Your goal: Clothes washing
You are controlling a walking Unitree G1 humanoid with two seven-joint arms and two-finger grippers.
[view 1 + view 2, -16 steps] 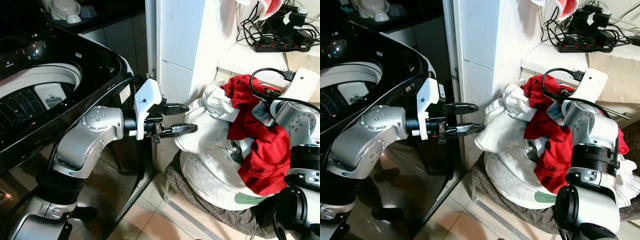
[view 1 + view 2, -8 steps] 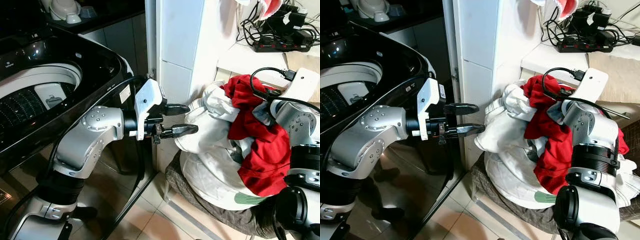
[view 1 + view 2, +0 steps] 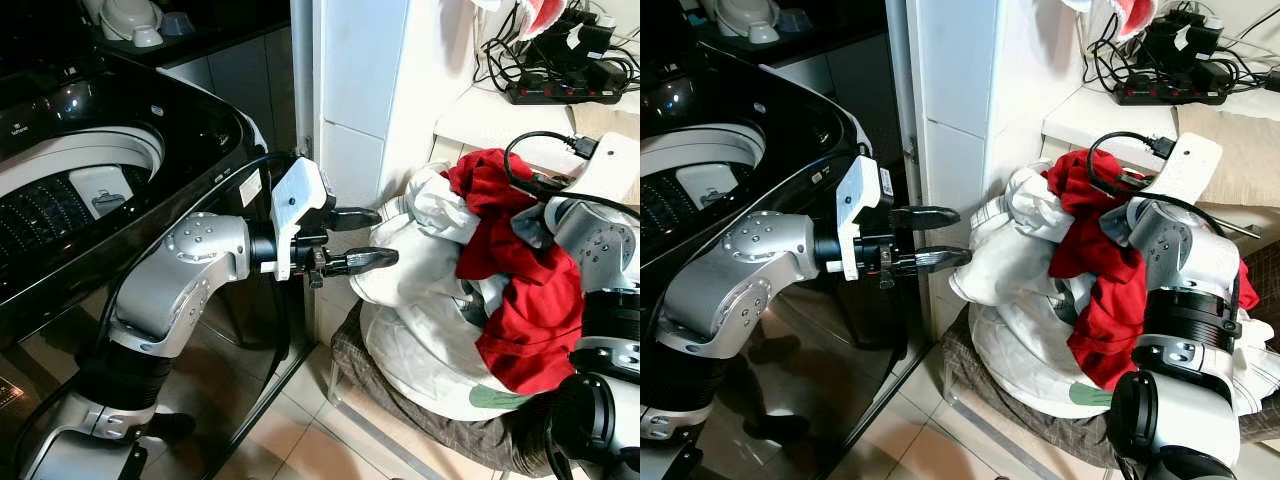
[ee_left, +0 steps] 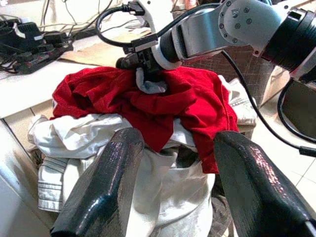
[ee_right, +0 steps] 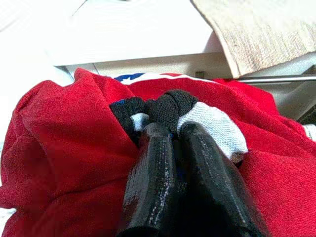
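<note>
**Picking the first garment off the laundry pile**

We judge that we are at the picking-up step of the wash: the clothes have yet to go into the machine. Our right gripper [image 5: 170,131] sits on top of the laundry pile [image 3: 450,300], its jaws pressed together on a small black-and-grey sock [image 5: 197,121] that lies bunched on the red garment [image 3: 520,290]. The pile of red and white clothes rests on a brown cloth-covered seat on the tiled floor, against the white wall and below the bench [image 3: 500,115] that carries a power strip [image 3: 560,92] and tangled cables.

Our left gripper [image 3: 362,238] hovers just beside the near edge of the pile, jaws apart and empty, pointing at the white garment [image 3: 420,260]; it is close to the cloth, and we cannot tell whether the tips touch it. The washing machine [image 3: 150,130] stands to our left with its lid up and the drum [image 3: 70,190] exposed, well apart from the seat.

The next move, as we see it, calls for lifting the sock clear without dragging the red garment along, then carrying it leftward over the open drum. The left gripper could advance and close on a fold of white cloth.

There are small marks on the machine's panel and a label on the left wrist, too small to read.
</note>
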